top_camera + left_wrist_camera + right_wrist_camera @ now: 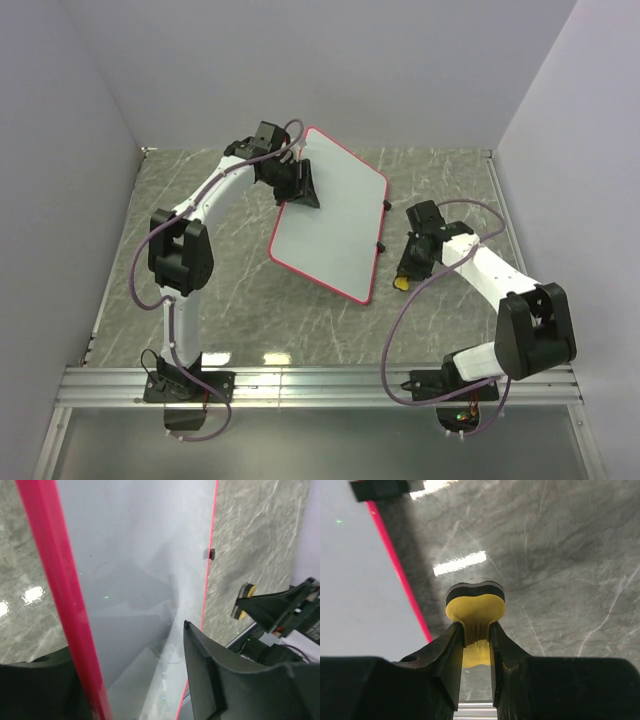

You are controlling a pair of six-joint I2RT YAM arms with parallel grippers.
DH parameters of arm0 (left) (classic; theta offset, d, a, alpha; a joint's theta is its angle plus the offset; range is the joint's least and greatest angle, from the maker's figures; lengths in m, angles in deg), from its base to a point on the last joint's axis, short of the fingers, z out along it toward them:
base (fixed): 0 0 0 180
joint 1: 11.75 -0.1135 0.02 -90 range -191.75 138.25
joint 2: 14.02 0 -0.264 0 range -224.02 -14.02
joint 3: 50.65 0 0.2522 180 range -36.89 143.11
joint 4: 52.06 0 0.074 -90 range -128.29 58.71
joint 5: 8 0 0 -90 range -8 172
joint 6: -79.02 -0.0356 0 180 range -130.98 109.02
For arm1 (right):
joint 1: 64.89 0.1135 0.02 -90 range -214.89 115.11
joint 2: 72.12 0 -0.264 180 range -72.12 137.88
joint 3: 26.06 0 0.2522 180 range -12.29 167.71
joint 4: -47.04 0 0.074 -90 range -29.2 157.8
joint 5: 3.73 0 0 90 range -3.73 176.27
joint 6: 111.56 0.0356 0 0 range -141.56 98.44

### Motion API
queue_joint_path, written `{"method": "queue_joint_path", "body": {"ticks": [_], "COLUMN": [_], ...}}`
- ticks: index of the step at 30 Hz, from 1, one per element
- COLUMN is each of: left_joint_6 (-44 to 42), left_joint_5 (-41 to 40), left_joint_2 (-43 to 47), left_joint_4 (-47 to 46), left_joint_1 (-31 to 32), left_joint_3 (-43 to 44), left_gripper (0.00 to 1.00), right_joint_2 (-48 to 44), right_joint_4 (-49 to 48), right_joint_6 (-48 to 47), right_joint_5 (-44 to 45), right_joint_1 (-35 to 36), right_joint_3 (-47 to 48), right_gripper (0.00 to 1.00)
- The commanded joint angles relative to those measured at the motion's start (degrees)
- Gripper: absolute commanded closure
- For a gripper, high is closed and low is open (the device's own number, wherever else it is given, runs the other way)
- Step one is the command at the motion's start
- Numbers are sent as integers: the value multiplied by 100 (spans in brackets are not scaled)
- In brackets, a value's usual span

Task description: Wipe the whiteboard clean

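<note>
The whiteboard (330, 220), white with a red-pink rim and small black feet, lies slanted in the middle of the table. My left gripper (303, 185) is open around its far left rim. In the left wrist view the board (140, 555) runs between the two fingers of that gripper (125, 647), and its face looks plain. My right gripper (405, 272) is just right of the board's near right edge, shut on the yellow bone-shaped eraser (401, 283). In the right wrist view the eraser (475, 607) is pinched at its waist, with its dark felt face pointing away from that gripper (476, 630). The board's rim (395, 562) is to the left.
Grey marble tabletop (200, 290) is enclosed by white walls at the left, back and right. An aluminium rail (320, 385) runs along the near edge by the arm bases. The right gripper and eraser (245, 592) also show in the left wrist view beyond the board.
</note>
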Motion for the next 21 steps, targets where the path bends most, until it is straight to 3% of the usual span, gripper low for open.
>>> {"method": "queue_joint_path", "body": {"ticks": [1, 10, 13, 15, 21], "left_joint_6": [142, 414, 485, 467, 221], "left_joint_5": [187, 574, 583, 495, -269], "left_joint_2": [-38, 94, 217, 340, 779], "left_joint_4": [-245, -597, -685, -659, -360], "left_joint_1": [68, -90, -195, -248, -599], "left_joint_3": [244, 279, 297, 288, 77], "left_gripper": [41, 27, 17, 11, 8], "right_joint_2": [-168, 87, 201, 263, 272], "right_joint_4": [-364, -574, -653, -698, -759], "right_joint_6": [-144, -451, -513, -557, -680], "right_joint_5": [-38, -29, -38, -29, -65], "right_joint_1": [-39, -30, -21, -30, -30], "right_joint_3": [-148, -403, -518, -597, -624], "right_gripper": [100, 100, 100, 100, 100]}}
